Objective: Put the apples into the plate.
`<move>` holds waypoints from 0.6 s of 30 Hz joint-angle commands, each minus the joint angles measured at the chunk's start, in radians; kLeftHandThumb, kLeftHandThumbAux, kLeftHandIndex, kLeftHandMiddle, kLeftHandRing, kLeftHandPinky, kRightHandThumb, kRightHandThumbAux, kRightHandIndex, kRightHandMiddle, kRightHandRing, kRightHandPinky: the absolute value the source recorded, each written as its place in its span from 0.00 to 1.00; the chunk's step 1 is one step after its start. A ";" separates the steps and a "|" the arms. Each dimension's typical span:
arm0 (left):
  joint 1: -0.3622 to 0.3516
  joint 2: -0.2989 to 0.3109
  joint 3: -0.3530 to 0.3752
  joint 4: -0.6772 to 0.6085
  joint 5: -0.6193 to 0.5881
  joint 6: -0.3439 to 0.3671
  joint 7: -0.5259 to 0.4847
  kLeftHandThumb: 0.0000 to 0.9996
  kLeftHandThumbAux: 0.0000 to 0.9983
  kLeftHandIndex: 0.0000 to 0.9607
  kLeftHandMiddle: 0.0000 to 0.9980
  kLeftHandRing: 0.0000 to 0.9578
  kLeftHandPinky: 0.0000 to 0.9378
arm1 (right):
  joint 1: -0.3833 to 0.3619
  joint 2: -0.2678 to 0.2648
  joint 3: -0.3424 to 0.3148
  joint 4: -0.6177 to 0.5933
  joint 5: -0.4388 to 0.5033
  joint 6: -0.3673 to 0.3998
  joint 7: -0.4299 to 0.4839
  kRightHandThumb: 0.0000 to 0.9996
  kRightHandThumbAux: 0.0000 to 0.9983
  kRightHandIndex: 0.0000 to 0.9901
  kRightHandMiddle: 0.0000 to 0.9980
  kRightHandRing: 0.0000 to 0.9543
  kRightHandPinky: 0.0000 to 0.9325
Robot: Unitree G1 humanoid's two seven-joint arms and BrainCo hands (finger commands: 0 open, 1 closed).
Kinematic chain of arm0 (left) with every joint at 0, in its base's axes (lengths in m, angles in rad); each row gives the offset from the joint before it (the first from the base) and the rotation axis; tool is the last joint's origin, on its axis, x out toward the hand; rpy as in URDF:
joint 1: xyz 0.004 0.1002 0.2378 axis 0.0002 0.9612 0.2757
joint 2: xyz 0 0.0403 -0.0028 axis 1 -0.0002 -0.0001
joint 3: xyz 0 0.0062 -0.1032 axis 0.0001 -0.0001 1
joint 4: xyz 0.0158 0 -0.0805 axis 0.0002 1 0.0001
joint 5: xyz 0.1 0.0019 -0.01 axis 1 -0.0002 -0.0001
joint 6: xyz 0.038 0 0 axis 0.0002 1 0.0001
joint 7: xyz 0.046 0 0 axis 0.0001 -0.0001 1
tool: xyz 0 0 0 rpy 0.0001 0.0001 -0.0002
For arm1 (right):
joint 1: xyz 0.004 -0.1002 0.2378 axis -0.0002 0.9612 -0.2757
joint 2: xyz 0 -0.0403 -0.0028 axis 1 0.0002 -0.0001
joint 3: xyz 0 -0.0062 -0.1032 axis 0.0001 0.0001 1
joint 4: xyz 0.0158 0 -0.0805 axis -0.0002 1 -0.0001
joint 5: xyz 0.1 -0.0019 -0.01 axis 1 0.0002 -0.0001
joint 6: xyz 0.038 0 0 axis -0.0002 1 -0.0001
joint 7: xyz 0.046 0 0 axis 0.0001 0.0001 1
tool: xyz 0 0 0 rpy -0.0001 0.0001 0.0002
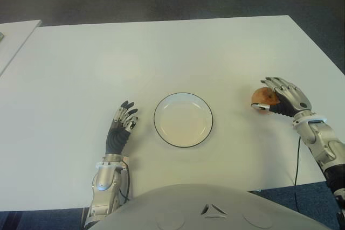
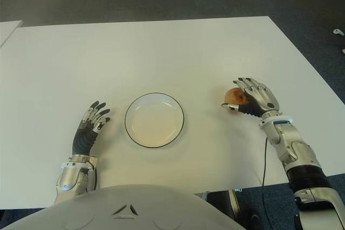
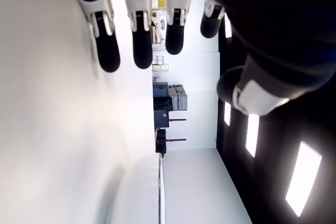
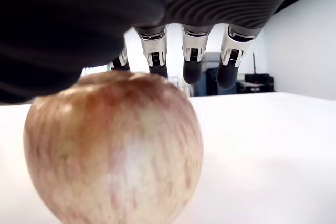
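Red-yellow apple [image 4: 113,150] sits on the tabletop [image 1: 178,52] right of the plate [image 1: 183,96], under the right hand [image 1: 283,96], whose uncurled fingers [image 4: 192,61] must wrap fully before lifting; the left hand [image 1: 121,127] lies spread and empty left of the plate.

Bare table [image 1: 232,63] lay between the apple [image 1: 263,97] and plate [image 1: 183,119]; nothing stood on that path.
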 commanded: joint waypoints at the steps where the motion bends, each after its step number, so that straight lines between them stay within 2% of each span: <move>1: 0.033 0.006 0.002 0.049 0.000 0.048 -0.014 0.16 0.60 0.08 0.13 0.20 0.27 | 0.012 0.014 0.013 -0.010 0.012 0.020 0.032 0.25 0.20 0.00 0.02 0.00 0.00; 18: 0.038 0.012 0.006 0.051 0.003 0.027 -0.019 0.16 0.57 0.07 0.12 0.20 0.28 | -0.015 0.046 0.061 0.071 0.011 0.019 0.009 0.23 0.22 0.00 0.03 0.01 0.03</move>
